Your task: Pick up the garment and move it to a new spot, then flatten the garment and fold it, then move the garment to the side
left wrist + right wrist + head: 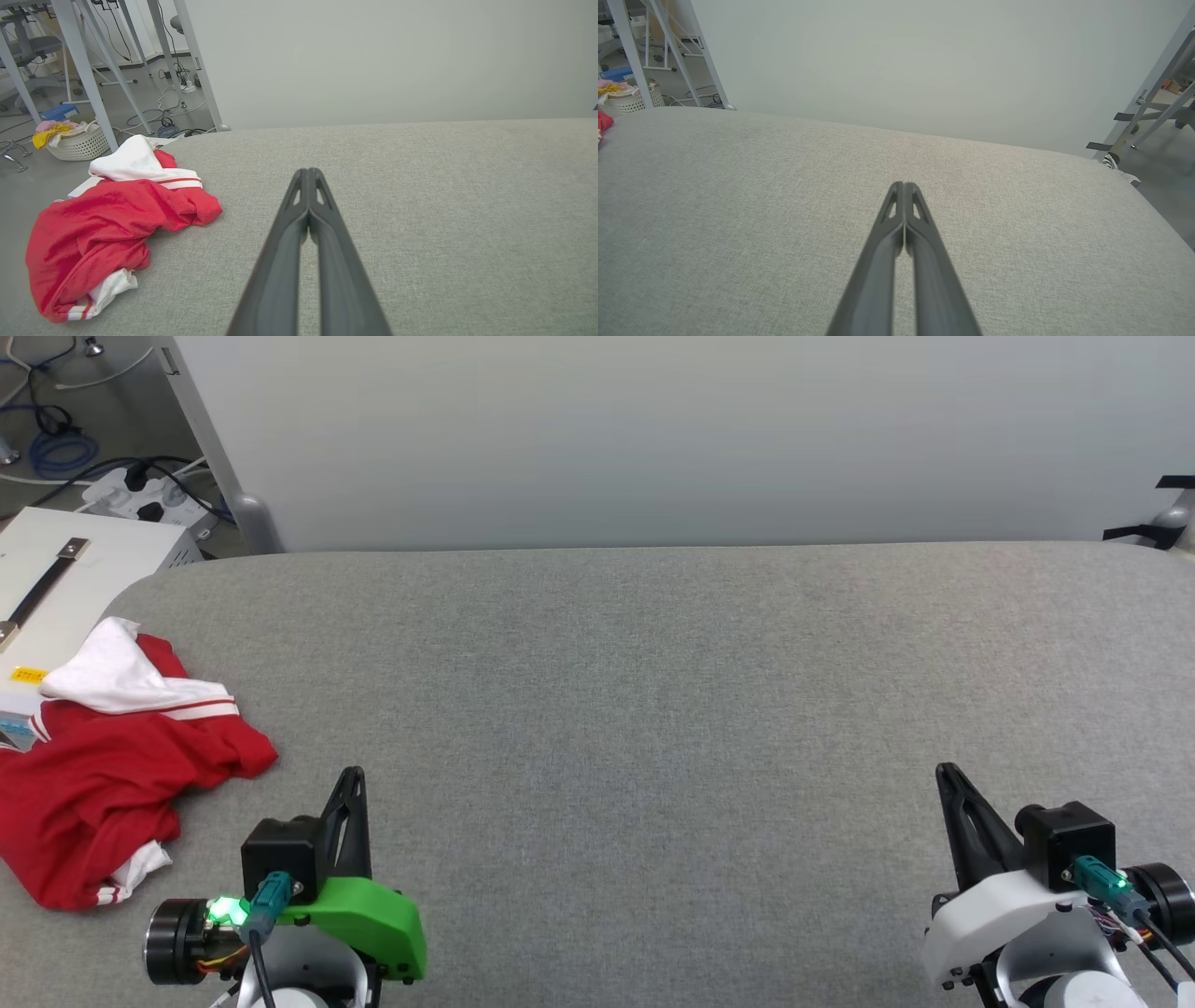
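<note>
Garment (103,756): I see it crumpled at the table's (653,709) left edge; a shallow pinch could drag it off.
Left gripper (353,775): clenched, empty.
Right gripper (945,771): clenched, empty.

We count one red and white shirt (112,775) and one grey padded table (653,709). We count two grippers, the left gripper (353,773) and the right gripper (945,768); each has two dark fingers (280,261), which makes four in all. Off the table we count one white basket (81,144) of laundry, one white box (121,546) with one dark handle (42,588), and one coil of blue cable (61,453).
</note>
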Controlling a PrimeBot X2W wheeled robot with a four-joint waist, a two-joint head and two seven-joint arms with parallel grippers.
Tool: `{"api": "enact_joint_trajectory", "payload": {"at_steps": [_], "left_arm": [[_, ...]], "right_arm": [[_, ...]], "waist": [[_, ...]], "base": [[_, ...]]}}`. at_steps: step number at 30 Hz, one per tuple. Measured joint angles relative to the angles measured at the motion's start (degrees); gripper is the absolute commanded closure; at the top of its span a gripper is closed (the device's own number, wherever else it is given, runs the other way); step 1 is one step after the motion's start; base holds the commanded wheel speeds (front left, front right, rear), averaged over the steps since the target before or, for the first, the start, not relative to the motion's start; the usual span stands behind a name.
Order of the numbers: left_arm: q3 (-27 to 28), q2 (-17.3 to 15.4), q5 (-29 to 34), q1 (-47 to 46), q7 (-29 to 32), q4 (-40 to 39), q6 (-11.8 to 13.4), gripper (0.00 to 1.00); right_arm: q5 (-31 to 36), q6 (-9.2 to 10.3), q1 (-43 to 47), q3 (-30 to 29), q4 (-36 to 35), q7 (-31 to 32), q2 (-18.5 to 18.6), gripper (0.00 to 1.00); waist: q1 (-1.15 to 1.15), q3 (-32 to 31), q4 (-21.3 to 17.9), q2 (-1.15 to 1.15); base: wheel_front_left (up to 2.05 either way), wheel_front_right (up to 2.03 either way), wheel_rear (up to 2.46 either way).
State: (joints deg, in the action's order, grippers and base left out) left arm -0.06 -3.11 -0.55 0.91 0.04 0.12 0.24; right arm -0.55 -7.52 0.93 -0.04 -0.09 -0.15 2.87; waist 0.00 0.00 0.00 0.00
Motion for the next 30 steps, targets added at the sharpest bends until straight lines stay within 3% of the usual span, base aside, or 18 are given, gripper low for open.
{"api": "enact_joint_trajectory", "payload": {"at_steps": [6, 7, 30], "left_arm": [[0.0, -0.01, -0.02, 0.02, 0.0, 0.01, 0.01, 1.0], [-0.01, -0.01, -0.02, 0.05, 0.0, 0.02, 0.01, 0.0], [-1.4, -0.01, -0.03, 0.08, -2.12, -0.04, 1.19, 0.0]], "right_arm": [[-0.02, -0.01, 0.02, 0.01, 0.0, 0.0, 0.0, 1.0], [-0.03, -0.01, 0.03, -0.01, 0.0, 0.0, 0.0, 0.0], [-2.36, -0.01, 0.03, -1.85, -1.01, -2.1, 0.0, 0.0]], "waist": [[0.0, 0.0, 0.0, 0.0], [0.0, 0.0, 0.0, 0.0], [0.01, 0.23, 0.1, 0.0]], "base": [[0.0, 0.0, 0.0], [0.0, 0.0, 0.0], [0.0, 0.0, 0.0]]}}
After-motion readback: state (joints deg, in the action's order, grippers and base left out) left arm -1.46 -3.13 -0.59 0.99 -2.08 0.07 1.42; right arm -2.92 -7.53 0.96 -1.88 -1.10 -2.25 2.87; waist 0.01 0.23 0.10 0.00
